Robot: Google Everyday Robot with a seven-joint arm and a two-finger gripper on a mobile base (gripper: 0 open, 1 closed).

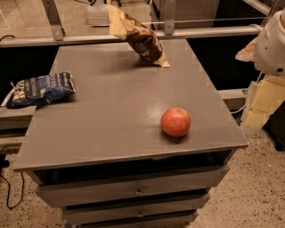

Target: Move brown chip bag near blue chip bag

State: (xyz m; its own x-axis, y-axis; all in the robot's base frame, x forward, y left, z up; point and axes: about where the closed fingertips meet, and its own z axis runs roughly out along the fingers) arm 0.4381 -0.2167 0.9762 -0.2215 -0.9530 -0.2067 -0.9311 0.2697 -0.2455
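End effector (pixel 114 2) peeks in beyond the apple (pixel 175 121), grip impossible to tell, to the right of the tilted brown chip bag (pixel 141 39). Looks light, crinkly, slippery: pinch its crimped top end. Blue chip bag (pixel 41 89) lies left of the apple.

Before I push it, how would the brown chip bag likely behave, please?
The brown chip bag stands tilted on one end, so it probably topples. Glossy and puffy, it is likely light and slippery. The gripper is at the right edge of the view.
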